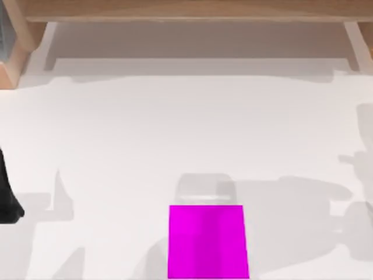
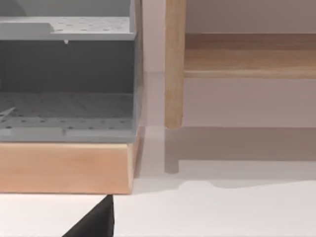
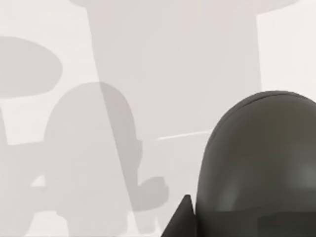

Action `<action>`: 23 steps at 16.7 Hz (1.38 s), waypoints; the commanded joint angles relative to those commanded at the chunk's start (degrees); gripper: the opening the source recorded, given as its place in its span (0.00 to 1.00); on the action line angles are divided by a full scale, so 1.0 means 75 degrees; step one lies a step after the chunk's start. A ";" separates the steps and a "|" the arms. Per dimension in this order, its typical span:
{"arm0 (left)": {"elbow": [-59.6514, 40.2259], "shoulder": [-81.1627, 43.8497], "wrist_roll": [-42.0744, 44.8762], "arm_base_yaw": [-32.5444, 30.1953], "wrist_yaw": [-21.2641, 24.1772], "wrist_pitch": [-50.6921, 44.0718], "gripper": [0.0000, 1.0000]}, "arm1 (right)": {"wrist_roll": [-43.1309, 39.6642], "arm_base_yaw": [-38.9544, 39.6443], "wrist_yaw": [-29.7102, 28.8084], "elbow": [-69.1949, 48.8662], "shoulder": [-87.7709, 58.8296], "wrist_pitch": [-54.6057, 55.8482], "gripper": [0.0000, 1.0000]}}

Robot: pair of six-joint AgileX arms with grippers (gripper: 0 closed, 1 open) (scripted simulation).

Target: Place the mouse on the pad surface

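Mouse [image 3: 259, 168] right at R claw.

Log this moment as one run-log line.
mouse: grey, close under right wrist camera | pad: magenta, bottom-centre of table, bare | left arm: parked at left edge

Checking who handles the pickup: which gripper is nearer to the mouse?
Right. The right gripper sits directly beside the mouse, seen close up in its wrist view. The left arm is parked at the left edge of the table, facing a wooden shelf.
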State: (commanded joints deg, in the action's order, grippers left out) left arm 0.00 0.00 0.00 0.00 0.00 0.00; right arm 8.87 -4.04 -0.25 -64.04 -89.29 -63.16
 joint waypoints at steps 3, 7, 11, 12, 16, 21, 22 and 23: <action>0.0000 0.0000 0.0000 0.0000 0.0000 0.0000 1.00 | 0.0014 0.0010 0.0004 0.0021 -0.0030 0.0020 0.00; 0.0000 0.0000 0.0000 0.0000 0.0000 0.0000 1.00 | -0.0777 0.0381 0.0010 -0.0326 -0.0390 -0.0109 0.00; 0.0000 0.0000 0.0000 0.0000 0.0000 0.0000 1.00 | -0.2856 0.1327 0.0026 -0.0983 -0.1091 -0.0326 0.00; 0.0000 0.0000 0.0000 0.0000 0.0000 0.0000 1.00 | -0.3574 0.1634 0.0033 -0.1159 -0.1290 -0.0381 0.00; 0.0000 0.0000 0.0000 0.0000 0.0000 0.0000 1.00 | -0.7160 0.3017 0.0079 -0.1835 -0.2090 -0.0573 0.00; 0.0000 0.0000 0.0000 0.0000 0.0000 0.0000 1.00 | -1.2188 0.4884 0.0166 -0.2632 -0.2994 -0.0710 0.00; 0.0000 0.0000 0.0000 0.0000 0.0000 0.0000 1.00 | -1.3101 0.5247 0.0180 -0.2780 -0.3137 -0.0712 0.00; 0.0000 0.0000 0.0000 0.0000 0.0000 0.0000 1.00 | -1.3947 0.5597 0.0190 -0.2918 -0.3261 -0.0702 0.00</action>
State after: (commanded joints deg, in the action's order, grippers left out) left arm 0.00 0.00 0.00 0.00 0.00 0.00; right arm -95.73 37.93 1.18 -85.92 -113.75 -68.43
